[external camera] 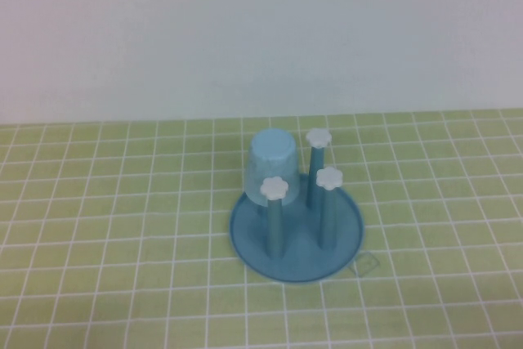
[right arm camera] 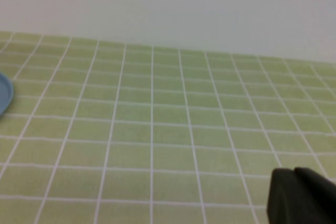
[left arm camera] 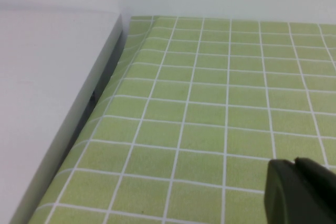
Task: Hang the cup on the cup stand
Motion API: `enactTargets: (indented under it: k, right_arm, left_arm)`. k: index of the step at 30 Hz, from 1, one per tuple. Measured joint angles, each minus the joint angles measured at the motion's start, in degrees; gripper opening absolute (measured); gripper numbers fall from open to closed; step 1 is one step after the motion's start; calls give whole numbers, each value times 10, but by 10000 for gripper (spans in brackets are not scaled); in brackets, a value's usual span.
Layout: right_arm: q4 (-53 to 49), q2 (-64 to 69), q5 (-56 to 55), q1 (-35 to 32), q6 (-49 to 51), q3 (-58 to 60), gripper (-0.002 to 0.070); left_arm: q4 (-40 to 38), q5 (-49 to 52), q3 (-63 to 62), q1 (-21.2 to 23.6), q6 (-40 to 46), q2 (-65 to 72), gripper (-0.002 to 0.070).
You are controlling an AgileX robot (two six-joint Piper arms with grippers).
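Observation:
The light blue cup (external camera: 270, 172) sits upside down over the back left peg of the cup stand (external camera: 343, 234), a round blue dish with blue pegs topped by white flower caps (external camera: 275, 188). Three caps show; the fourth peg is hidden under the cup. Neither arm shows in the high view. My left gripper (left arm camera: 294, 163) is shut and empty over bare green checked cloth near the table's left edge. My right gripper (right arm camera: 291, 171) is shut and empty over the cloth, to the right of the stand, whose blue rim (right arm camera: 4, 95) shows at that view's edge.
A green cloth with white grid lines (external camera: 122, 234) covers the table. A white wall (external camera: 245, 30) runs behind it. A white panel (left arm camera: 47, 98) borders the cloth's left edge in the left wrist view.

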Motion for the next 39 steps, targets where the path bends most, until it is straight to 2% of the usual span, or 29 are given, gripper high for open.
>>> enactTargets:
  k: [15, 39]
  right_arm:
    - [59, 0, 39, 0, 0, 4, -1]
    - [65, 0, 39, 0, 0, 4, -1]
  left_arm:
    - [0, 0, 0, 0, 2, 0, 0]
    - [0, 0, 0, 0, 2, 0, 0]
